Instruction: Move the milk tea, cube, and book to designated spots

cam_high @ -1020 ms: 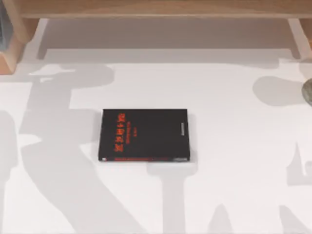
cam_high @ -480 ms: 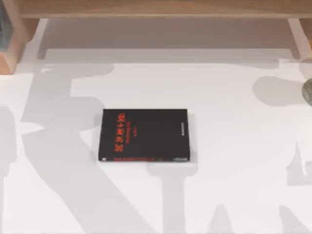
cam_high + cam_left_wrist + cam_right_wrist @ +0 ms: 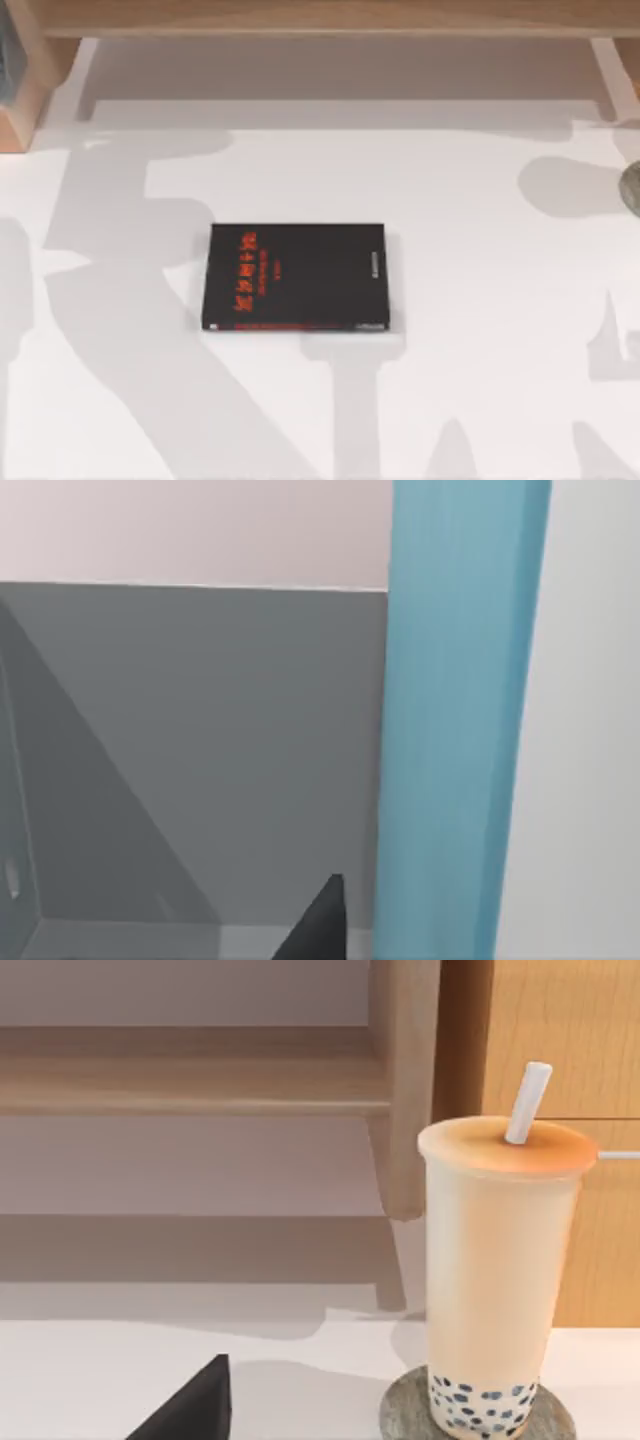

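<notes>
A light-blue strip stands upright in the left wrist view, against a grey wall. A dark part of my left gripper [image 3: 318, 925] sits just beside it. The milk tea [image 3: 500, 1270], a tall cream cup with an orange lid, a white straw and dark pearls, stands on a grey round disc [image 3: 400, 1412] beside a wooden post. A dark part of my right gripper [image 3: 195, 1405] is well apart from the cup. The cube is out of view.
A black book with red lettering [image 3: 296, 277] lies flat mid-table. A wooden shelf [image 3: 320, 20] runs along the back, with a wooden stand [image 3: 25, 110] at far left. A grey round shape [image 3: 632, 188] sits at the right edge. Arm shadows cross the white table.
The left arm's shadow on the table's left side has shifted slightly. The black book and the grey round shape have stayed put.
</notes>
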